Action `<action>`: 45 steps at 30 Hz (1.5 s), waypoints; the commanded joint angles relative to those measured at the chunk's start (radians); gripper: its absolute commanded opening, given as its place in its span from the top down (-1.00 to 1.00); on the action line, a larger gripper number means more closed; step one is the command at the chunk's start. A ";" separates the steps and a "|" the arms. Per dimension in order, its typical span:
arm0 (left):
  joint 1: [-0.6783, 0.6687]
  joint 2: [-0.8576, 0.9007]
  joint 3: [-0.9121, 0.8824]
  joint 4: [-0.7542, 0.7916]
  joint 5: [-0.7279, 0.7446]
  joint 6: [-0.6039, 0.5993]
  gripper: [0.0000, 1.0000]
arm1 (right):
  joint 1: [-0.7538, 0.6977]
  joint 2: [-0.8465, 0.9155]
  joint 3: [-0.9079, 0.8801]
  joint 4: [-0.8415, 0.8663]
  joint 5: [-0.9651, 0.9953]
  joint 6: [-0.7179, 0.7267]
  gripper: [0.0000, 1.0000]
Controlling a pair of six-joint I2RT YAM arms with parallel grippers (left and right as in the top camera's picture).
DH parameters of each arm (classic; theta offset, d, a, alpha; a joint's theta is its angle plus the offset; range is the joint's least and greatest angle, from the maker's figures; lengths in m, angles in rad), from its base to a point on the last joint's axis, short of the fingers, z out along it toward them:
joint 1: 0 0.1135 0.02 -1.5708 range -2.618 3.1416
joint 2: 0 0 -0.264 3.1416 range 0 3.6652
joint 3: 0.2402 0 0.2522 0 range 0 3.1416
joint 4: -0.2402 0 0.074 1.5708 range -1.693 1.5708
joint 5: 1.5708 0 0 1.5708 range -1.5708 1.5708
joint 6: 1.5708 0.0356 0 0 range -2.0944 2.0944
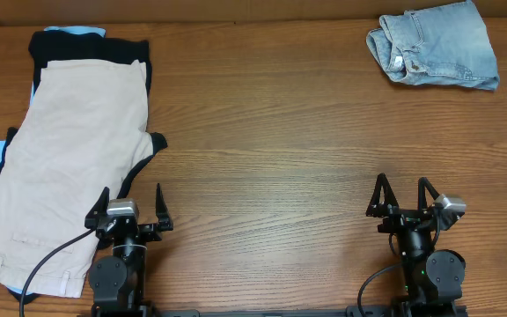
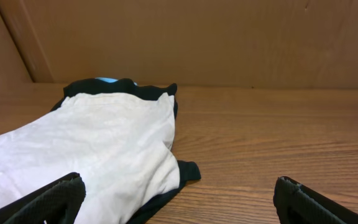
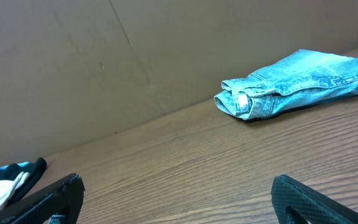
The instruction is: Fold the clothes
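left gripper (image 1: 131,201): jaws wide, empty
right gripper (image 1: 401,192): wide too, empty
khaki shorts (image 1: 69,158): just ahead-left of left gripper — long axis runs away from it, so left arm's closer

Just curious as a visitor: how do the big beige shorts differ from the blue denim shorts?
The pale beige khaki shorts lie spread out long and flat, while the faded blue denim shorts are bundled compactly. The beige pair lies on top of a black garment and a pale-blue garment, while the denim pair lies alone. Both rest on the wooden table.
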 commanded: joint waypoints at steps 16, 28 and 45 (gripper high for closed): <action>0.012 -0.005 -0.007 0.006 -0.023 0.034 -1.00 | 0.006 -0.011 -0.010 -0.002 -0.002 -0.006 -1.00; 0.010 -0.005 -0.007 0.004 -0.011 0.023 -0.99 | 0.006 -0.011 -0.010 0.013 -0.064 -0.006 -1.00; 0.011 0.060 0.259 -0.212 0.155 0.046 -1.00 | 0.006 0.041 0.219 0.003 -0.194 -0.109 -1.00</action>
